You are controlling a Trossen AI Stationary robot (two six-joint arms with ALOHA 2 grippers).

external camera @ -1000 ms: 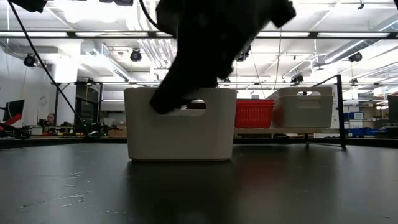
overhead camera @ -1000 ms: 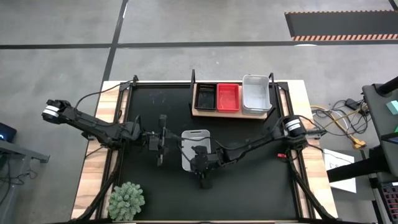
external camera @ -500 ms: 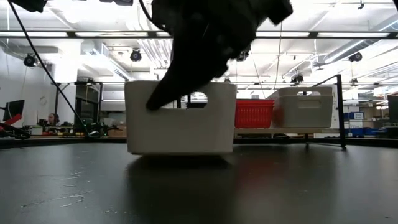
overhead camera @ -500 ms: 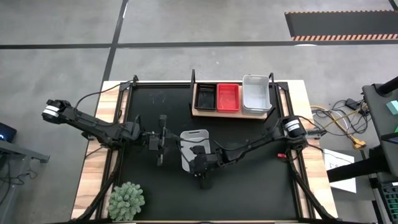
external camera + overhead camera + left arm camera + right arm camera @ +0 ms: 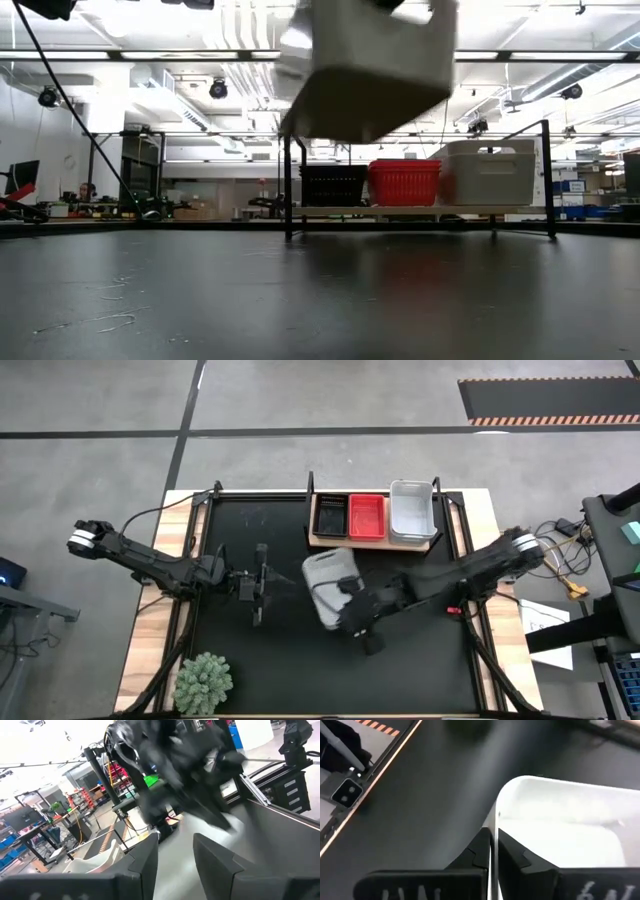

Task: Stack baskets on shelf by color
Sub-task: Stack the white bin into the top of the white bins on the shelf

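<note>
A translucent white basket (image 5: 328, 582) hangs tilted above the black mat, high in the low view (image 5: 368, 68), with my right gripper (image 5: 349, 610) shut on it. The shelf (image 5: 372, 542) stands at the far side. It carries a black basket (image 5: 330, 515), a red basket (image 5: 366, 517) and another white basket (image 5: 411, 510) side by side on the wooden board. My left gripper (image 5: 262, 586) hovers open just left of the lifted basket, with nothing between its fingers (image 5: 145, 865). My right gripper holds the white basket by the rim of its near end wall (image 5: 496, 822). One finger (image 5: 512, 855) is inside the basket and one (image 5: 477, 852) outside. The fingers come from the near right. The basket is lifted clear of the mat and tilted.
A spiky green plant (image 5: 203, 682) sits at the mat's near left corner. Thin black rods (image 5: 288, 185) frame the shelf (image 5: 420, 211) at its ends. Bare black mat (image 5: 420, 660) lies near and right of the lifted basket.
My right gripper has gone up and a little toward the far right with the white basket. The basket stood flat on the mat a second ago. Now it is lifted clear, tipped and turned slightly.
</note>
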